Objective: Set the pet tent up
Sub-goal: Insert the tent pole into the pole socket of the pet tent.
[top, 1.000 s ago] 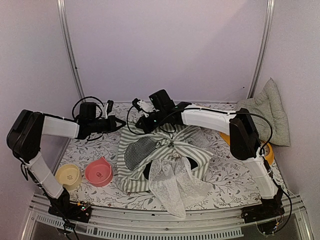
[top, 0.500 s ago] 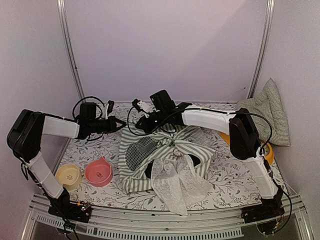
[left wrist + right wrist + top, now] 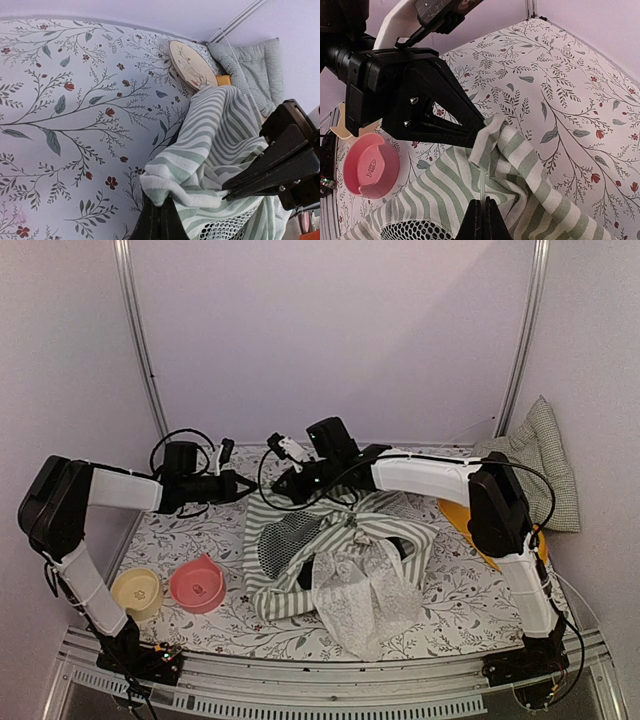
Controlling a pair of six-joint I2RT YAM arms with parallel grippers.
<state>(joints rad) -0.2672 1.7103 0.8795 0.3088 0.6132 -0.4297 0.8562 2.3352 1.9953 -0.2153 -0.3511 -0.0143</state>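
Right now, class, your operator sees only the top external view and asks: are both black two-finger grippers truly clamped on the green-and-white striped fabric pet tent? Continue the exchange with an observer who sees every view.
Observer: In the left wrist view, the left gripper is shut on a folded, white-edged hem of the pet tent.
Operator: And the right?
Observer: Its wrist view shows the right gripper shut on a thin pale rod that runs into the same striped fold, close to the left gripper's tip.
Operator: What marks the round pink bowl?
Observer: A raised fish shape on its floor.
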